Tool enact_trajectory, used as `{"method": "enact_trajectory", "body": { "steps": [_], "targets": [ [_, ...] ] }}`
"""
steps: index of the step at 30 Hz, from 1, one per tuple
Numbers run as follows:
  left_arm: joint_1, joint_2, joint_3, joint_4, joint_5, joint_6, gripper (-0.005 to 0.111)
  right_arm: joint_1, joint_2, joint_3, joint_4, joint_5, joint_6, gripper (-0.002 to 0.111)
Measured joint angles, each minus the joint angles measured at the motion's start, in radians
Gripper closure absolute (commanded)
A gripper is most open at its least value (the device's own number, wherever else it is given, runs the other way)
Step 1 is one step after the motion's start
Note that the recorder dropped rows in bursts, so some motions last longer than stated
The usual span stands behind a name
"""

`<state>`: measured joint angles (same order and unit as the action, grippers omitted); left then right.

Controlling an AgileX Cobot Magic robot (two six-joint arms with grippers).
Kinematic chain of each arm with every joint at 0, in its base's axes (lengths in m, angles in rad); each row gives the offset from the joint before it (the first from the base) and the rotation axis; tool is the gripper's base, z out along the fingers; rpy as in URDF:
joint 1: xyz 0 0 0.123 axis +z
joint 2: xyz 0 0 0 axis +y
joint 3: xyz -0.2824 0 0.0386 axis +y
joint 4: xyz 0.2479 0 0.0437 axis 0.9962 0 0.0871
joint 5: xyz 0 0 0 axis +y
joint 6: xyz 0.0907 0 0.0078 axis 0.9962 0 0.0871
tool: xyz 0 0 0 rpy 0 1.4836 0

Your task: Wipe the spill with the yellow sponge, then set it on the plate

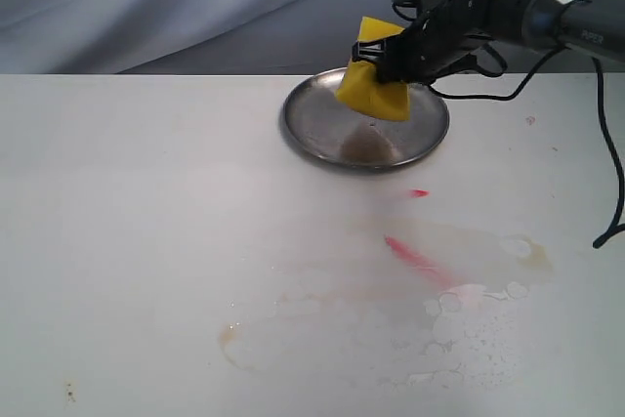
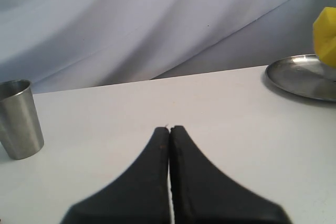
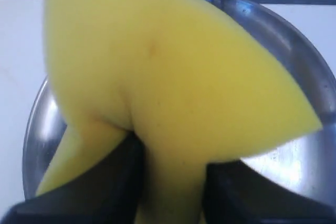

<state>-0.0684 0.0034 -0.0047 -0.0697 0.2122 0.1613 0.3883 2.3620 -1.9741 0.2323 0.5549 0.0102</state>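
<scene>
The yellow sponge (image 1: 372, 83) hangs folded just above the silver plate (image 1: 311, 129) at the back of the table. My right gripper (image 1: 376, 58) is opening on it, letting go of its middle. In the right wrist view the yellow sponge (image 3: 173, 77) fills the frame over the plate (image 3: 310, 66). Thin watery smears of the spill (image 1: 391, 339) with tan edges lie on the near part of the table. My left gripper (image 2: 169, 129) is shut and empty over bare table, out of the exterior view. From there the plate (image 2: 299, 77) and sponge (image 2: 326, 35) show far off.
Pink-red streaks (image 1: 415, 259) mark the table between the plate and the smears. A brownish reflection of the sponge shows in the plate. A metal cup (image 2: 20, 119) stands upright near the left gripper. A black cable (image 1: 613, 163) hangs at the right edge.
</scene>
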Motion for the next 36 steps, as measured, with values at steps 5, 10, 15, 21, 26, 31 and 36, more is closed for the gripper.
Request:
{"method": "enact_trajectory", "body": {
  "steps": [5, 10, 15, 21, 26, 31, 36],
  "targets": [
    [0.0, 0.0, 0.0, 0.0, 0.0, 0.0, 0.107, 0.0, 0.011, -0.053, 0.002, 0.018, 0.0, 0.018],
    [0.0, 0.0, 0.0, 0.0, 0.0, 0.0, 0.107, 0.0, 0.011, -0.057, 0.009, 0.083, 0.0, 0.018],
    [0.0, 0.0, 0.0, 0.0, 0.0, 0.0, 0.107, 0.0, 0.003, -0.057, 0.01, 0.167, 0.0, 0.031],
    [0.0, 0.0, 0.0, 0.0, 0.0, 0.0, 0.107, 0.0, -0.084, -0.057, -0.023, 0.276, 0.011, 0.074],
    [0.0, 0.0, 0.0, 0.0, 0.0, 0.0, 0.107, 0.006, -0.203, 0.068, -0.21, 0.322, 0.062, 0.108],
    [0.0, 0.0, 0.0, 0.0, 0.0, 0.0, 0.107, 0.006, -0.43, 0.42, -0.246, 0.144, 0.099, 0.108],
    [0.0, 0.0, 0.0, 0.0, 0.0, 0.0, 0.107, 0.006, -0.711, 0.808, -0.182, -0.117, 0.112, 0.108]
  ]
}}
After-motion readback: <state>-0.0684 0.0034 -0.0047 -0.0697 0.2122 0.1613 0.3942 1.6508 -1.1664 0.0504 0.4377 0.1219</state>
